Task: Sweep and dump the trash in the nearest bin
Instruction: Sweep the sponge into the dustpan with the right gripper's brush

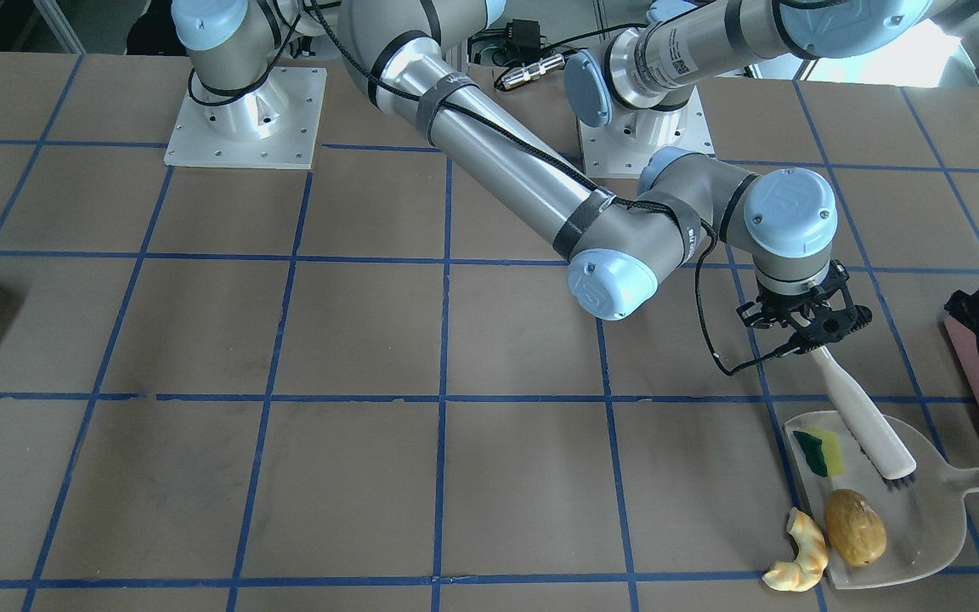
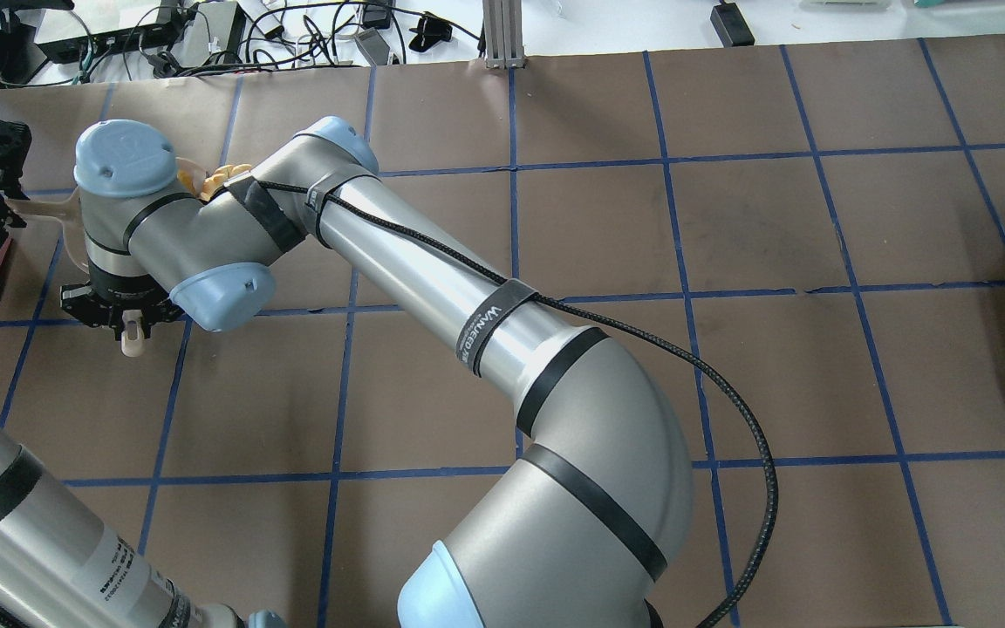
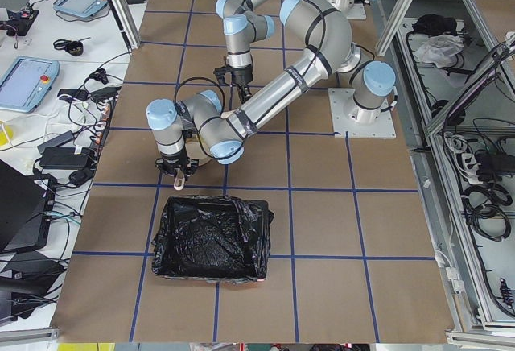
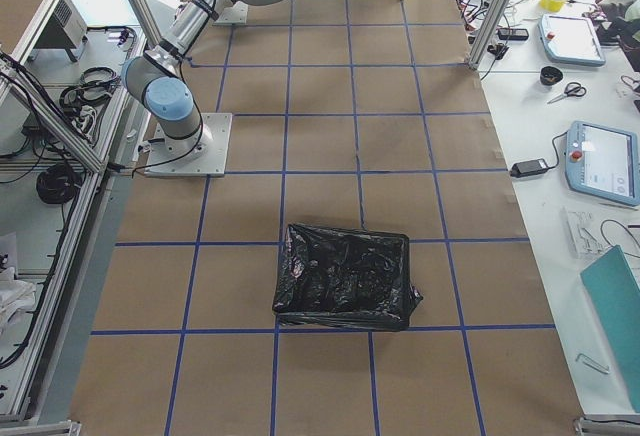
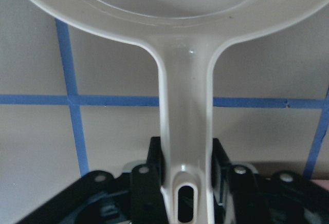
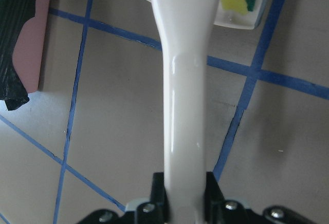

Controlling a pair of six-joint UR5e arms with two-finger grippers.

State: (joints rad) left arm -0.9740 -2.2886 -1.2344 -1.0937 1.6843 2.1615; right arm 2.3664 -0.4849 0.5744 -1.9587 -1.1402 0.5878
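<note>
On the blue-taped table (image 1: 370,340), the right gripper (image 1: 806,330) clamps a brush (image 1: 859,416) over the dustpan (image 1: 919,518), which the left gripper (image 5: 186,165) grips by its handle; sponge (image 1: 821,452) and potato (image 1: 855,527) sit inside, croissant (image 1: 800,552) alongside.

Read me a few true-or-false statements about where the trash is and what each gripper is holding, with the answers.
1. The yellow sponge wedge lies in the dustpan. True.
2. The croissant piece is inside the dustpan. False: the croissant piece lies on the table, at the pan's open edge.
3. The right gripper holds the brush. True.
4. The left gripper is open and empty. False: the left gripper is shut on the dustpan's handle.
</note>
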